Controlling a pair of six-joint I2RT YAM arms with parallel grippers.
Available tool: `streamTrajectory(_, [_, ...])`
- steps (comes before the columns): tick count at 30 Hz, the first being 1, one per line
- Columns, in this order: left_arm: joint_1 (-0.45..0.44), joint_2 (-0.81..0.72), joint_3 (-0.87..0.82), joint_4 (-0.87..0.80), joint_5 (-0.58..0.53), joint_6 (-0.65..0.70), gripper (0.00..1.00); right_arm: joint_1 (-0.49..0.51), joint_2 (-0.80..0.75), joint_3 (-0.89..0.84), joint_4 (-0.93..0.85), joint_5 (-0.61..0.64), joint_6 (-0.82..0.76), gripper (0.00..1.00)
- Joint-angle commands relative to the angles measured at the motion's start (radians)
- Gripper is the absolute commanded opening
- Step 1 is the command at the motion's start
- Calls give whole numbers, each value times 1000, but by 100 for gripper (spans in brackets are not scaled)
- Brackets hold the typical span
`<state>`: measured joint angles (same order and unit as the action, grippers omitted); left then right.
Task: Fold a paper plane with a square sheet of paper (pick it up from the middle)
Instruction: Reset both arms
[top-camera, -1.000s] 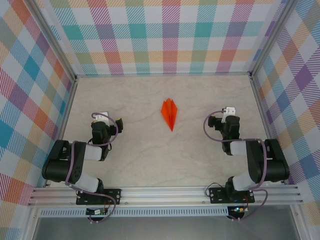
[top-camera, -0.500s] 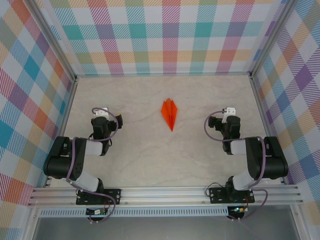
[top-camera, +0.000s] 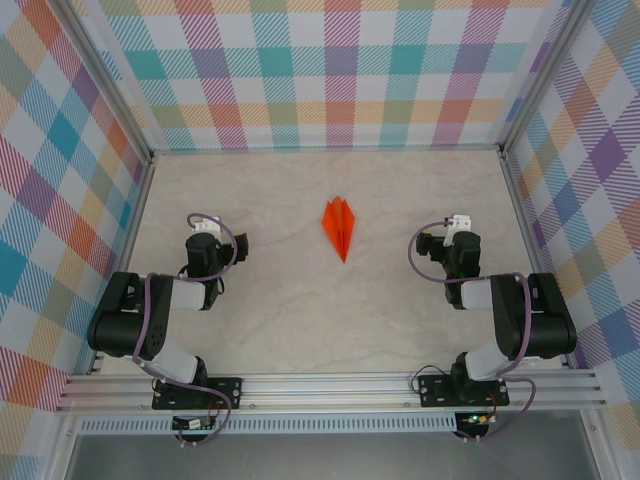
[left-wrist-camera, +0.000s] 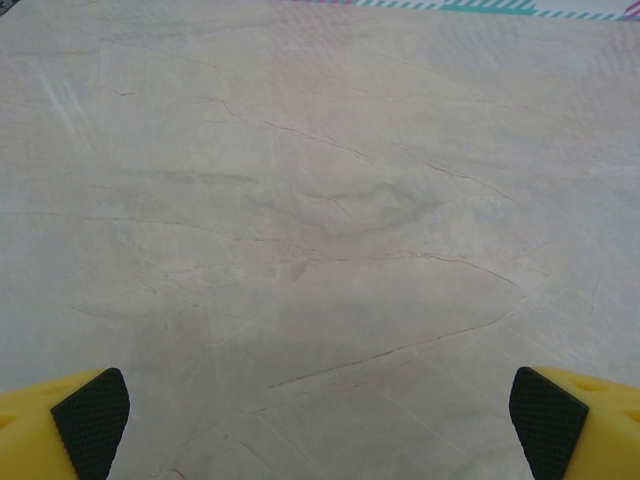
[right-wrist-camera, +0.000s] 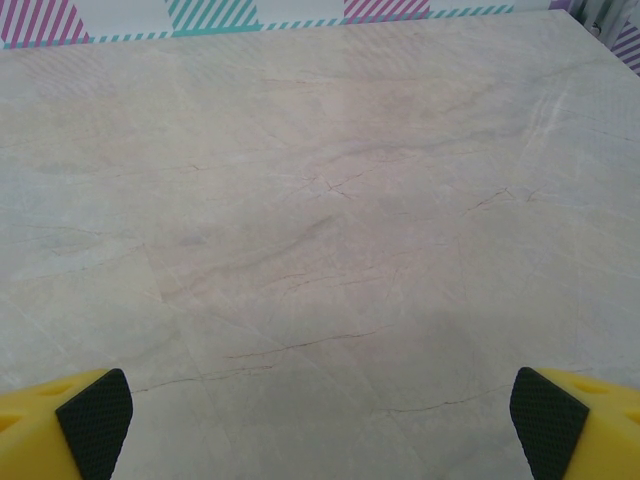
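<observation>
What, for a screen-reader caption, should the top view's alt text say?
An orange paper plane lies in the middle of a pale marbled table, its long point toward the arms' bases. The left gripper and right gripper rest on either side, apart from it, inside plaid walls.

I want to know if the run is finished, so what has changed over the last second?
The left arm folded in slightly, carrying the left gripper a little toward the far wall. Nothing was grasped or released. The right arm barely shifted. The paper plane lies untouched at the same spot on the table, and the right gripper and the left one stay open and empty.
</observation>
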<state>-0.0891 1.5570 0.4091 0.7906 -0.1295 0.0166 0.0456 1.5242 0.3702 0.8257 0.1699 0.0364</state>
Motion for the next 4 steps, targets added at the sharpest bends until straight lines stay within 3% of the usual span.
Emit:
streamTrajectory(1, [12, 9, 22, -5, 17, 13, 100, -6, 1, 26, 13, -18, 4, 100])
streamTrajectory(4, [11, 8, 21, -1, 19, 12, 100, -7, 1, 26, 15, -18, 4, 100])
